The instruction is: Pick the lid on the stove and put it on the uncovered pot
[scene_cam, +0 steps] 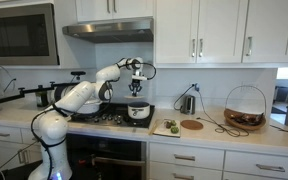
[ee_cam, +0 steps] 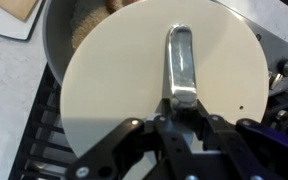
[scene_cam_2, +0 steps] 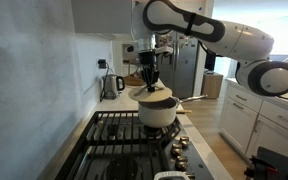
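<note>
Closest in, the wrist view shows the claw (ee_cam: pixel 182 102) clamped on the metal handle (ee_cam: pixel 181 55) of the lid (ee_cam: pixel 109 95), so the pickup looks done. Just beneath, the uncovered pot (ee_cam: pixel 64 35) shows a crescent of dark inside past the lid's edge. The lid hangs over the pot, off-centre and not seated. Left to do, I'd say: centre it on the pot, lower, let go. Beyond the pot lies the stove (scene_cam_2: pixel 114 140), grates all around. Most of the pot's rim hides under the lid, and the gap between them looks small. From the exterior views the lid can be made out.
</note>
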Controlling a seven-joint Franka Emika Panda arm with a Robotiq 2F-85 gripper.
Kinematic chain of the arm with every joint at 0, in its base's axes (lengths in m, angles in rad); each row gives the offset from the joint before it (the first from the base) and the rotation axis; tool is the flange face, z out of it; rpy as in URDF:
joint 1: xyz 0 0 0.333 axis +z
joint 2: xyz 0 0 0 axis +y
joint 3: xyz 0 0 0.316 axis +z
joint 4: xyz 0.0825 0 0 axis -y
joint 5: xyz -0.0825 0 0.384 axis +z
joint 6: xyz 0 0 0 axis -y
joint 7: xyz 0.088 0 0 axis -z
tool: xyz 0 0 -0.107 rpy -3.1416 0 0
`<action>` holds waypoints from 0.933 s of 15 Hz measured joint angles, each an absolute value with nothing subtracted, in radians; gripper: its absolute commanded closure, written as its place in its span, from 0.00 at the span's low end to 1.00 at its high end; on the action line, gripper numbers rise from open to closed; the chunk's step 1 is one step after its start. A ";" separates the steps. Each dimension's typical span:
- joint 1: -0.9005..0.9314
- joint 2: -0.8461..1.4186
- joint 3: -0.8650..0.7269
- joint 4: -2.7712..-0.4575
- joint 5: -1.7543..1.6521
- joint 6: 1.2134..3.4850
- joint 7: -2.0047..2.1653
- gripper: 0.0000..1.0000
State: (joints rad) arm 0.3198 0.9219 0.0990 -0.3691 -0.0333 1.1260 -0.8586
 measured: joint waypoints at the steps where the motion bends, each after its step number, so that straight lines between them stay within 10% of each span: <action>1: 0.320 0.922 0.099 -0.369 -0.033 1.126 -0.859 0.75; 3: 0.320 0.922 0.099 -0.369 -0.033 1.126 -0.859 0.75; 4: 0.320 0.922 0.099 -0.369 -0.033 1.126 -0.859 0.94; 14: 0.283 0.967 0.099 -0.374 -0.034 1.129 -0.859 0.94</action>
State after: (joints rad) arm 0.2830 0.9671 0.0988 -0.3743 -0.0340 1.1293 -0.8588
